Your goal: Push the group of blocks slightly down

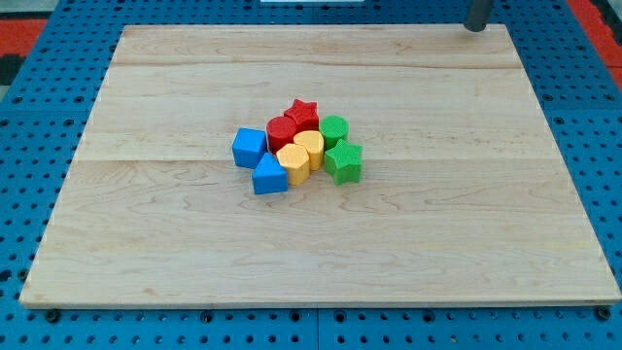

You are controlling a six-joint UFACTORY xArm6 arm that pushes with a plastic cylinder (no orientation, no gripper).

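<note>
Here the outermost thing in view is the blue pegboard, a perforated surface that frames the scene on all sides. On it lies the wooden board, pale, planked, and wider toward the view's bottom.

Near the board's middle, a little toward the view's left, sits the group of blocks, eight of them packed tightly together. On the cluster's left edge is the blue cube. Just below and right of it stands the blue triangular block, touching or nearly touching the cube. On the right edge the green star sits lowest of the green pair, with the green cylinder just above it. In the centre the yellow hexagonal block sits beside the yellow heart-shaped block, the two pressed against each other. Behind them, toward the view's top, are the red cylinder and the red star, which forms the cluster's upper point.

Smallest of all is my tip, a dark rod end at the view's top right, just at the board's far edge. It is well apart from every block, up and to the right of the group. It is a plain rod, so it has no fingers to open or close and holds nothing.
</note>
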